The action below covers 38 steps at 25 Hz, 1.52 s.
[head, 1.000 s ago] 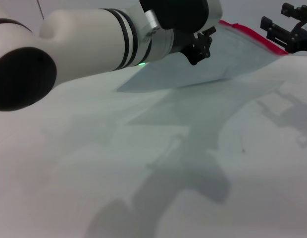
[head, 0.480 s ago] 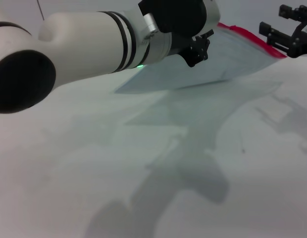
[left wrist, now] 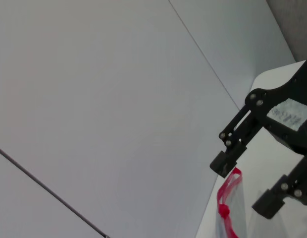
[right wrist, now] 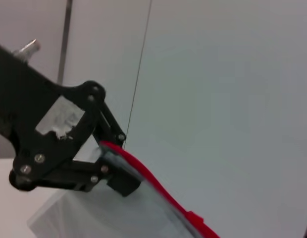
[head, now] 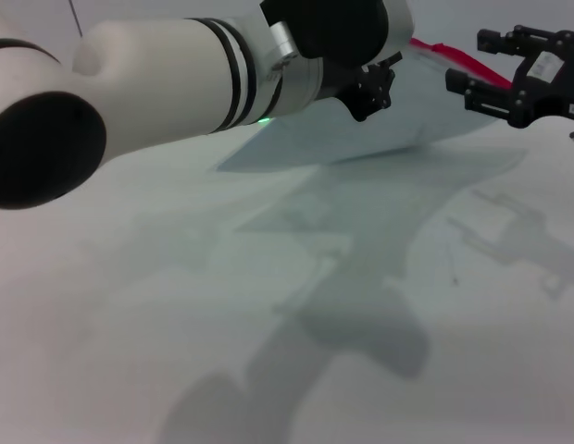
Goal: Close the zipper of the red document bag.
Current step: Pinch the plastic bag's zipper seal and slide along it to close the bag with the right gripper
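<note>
The red document bag [head: 398, 106] is a translucent pale blue pouch, held tilted above the table at the back. Its zipper [head: 454, 57] runs as a red strip along the raised edge. My left gripper [head: 370, 91] is shut on the bag near one end of that edge; the right wrist view shows the left gripper [right wrist: 116, 166] pinching the corner where the zipper [right wrist: 153, 183] starts. My right gripper [head: 472, 63] stands open at the other end. In the left wrist view the right gripper [left wrist: 245, 186] straddles the zipper [left wrist: 225, 208], apart from it.
A white cloth-covered table [head: 268, 324] fills the foreground, with arm and bag shadows on it. My left arm [head: 157, 83] crosses the upper left of the head view. A plain grey wall [right wrist: 232, 74] lies behind the bag.
My right gripper has moved left from the frame's right edge to the bag's red edge. The left gripper still holds the bag in about the same place.
</note>
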Tool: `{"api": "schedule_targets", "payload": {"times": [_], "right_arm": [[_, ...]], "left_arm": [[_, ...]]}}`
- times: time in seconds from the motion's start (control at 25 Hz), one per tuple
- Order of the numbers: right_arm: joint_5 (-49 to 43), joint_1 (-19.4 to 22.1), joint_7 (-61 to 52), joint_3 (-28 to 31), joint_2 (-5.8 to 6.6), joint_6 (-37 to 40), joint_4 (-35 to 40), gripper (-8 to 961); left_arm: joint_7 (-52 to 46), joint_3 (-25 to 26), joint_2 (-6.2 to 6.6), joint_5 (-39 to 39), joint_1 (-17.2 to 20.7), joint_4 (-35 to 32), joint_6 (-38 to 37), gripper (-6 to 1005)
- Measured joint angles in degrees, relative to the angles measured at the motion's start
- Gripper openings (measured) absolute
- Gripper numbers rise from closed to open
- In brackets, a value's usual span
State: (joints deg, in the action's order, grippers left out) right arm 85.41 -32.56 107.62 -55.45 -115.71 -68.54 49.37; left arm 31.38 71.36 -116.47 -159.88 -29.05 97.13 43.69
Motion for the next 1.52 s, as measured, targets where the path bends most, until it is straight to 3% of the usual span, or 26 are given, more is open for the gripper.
{"api": "schedule_targets", "payload": {"times": [1.52], "right_arm": [[-5.14,-2.20,-1.49,-3.74,-0.04,-1.42,7.17,643]], "left_arm": [[0.00,-0.07,0.02,0.45,-1.33,-1.17,0.64,57]]}}
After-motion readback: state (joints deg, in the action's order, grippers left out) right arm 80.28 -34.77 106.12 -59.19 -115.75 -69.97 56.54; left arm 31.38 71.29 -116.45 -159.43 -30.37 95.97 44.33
